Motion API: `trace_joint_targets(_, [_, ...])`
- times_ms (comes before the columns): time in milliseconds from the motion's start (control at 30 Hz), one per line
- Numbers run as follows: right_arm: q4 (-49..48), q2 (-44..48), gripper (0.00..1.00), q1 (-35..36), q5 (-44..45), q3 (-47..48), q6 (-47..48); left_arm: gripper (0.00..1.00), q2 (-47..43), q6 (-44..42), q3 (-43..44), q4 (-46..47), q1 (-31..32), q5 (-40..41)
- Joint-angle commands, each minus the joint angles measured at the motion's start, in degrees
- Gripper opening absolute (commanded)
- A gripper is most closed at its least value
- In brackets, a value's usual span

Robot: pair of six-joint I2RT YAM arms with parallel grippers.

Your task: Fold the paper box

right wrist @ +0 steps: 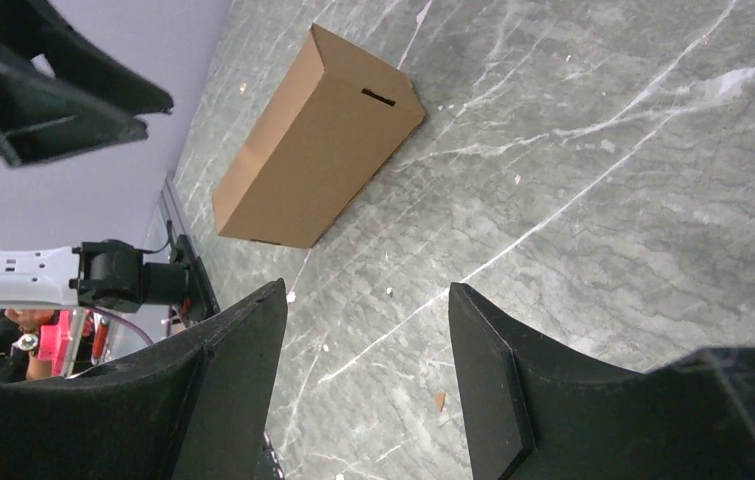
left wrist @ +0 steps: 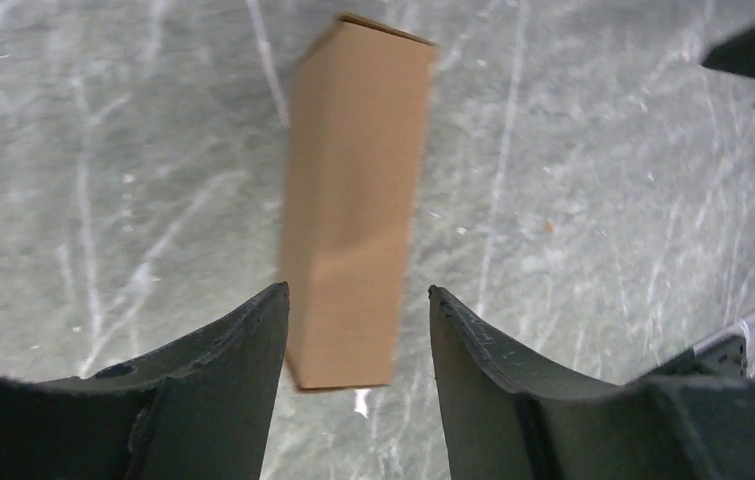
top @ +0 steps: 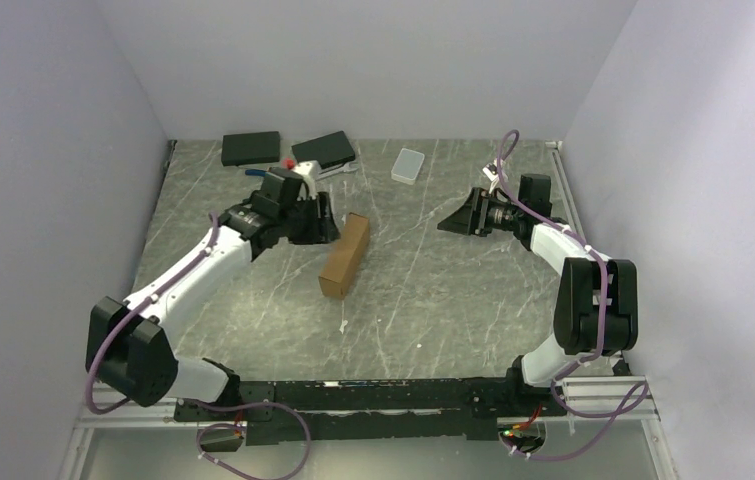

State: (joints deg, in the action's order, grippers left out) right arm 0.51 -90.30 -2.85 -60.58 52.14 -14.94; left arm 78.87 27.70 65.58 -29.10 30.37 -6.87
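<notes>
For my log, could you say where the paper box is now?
In the top external view, the paper box lies near the table's centre, right of the left pincer and apart from the right pincer.

- No text, label, brand, number or sign can be read in any of the views.
- The paper box (top: 344,256) is seen as plain brown cardboard, with no lettering made out on its faces.
- The two black boxes (top: 251,148) and the white case (top: 407,165), beyond the paper box at the far edge, are too small for any marking to be told.
</notes>
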Motion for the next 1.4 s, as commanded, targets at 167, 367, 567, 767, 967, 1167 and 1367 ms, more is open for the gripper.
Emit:
trace_joint_targets(167, [-0.95,1.33,0.64,-0.22,-1.47,0.59,1.15,0.57,6.27,-0.79,-6.16,11.07,-8.84,-20.47])
trace_joint_targets(367, [-0.78,0.68,0.64,-0.25,-1.56,0.76,1.31,0.49,11.10,1.20,-7.00,16.09,-8.84,-29.15])
trace_joint_targets(567, [-0.78,0.65,0.64,-0.22,-1.65,0.77,1.56,0.41,12.28,5.98,-7.72,23.05,-6.55,-37.32])
trace_joint_targets(767, [2.16,0.83,0.64,-0.23,-1.44,1.65,4.83,0.42,18.63,7.15,-3.04,22.64,1.53,-37.24])
trace_joint_targets(967, [16.00,6.91,0.65,-0.42,0.94,5.27,24.43,0.50,11.23,5.48,-3.35,20.94,1.51,-27.07])
trace_joint_targets(1167, [26.52,14.88,0.68,-5.12,9.22,8.71,41.16,0.95,-4.83,4.06,-7.40,19.05,-9.09,-22.04])
trace_joint_targets(1367, [24.46,24.91,0.97,-17.44,13.17,7.86,34.03,1.00,-13.37,2.44,-8.55,10.24,-23.67,-26.05])
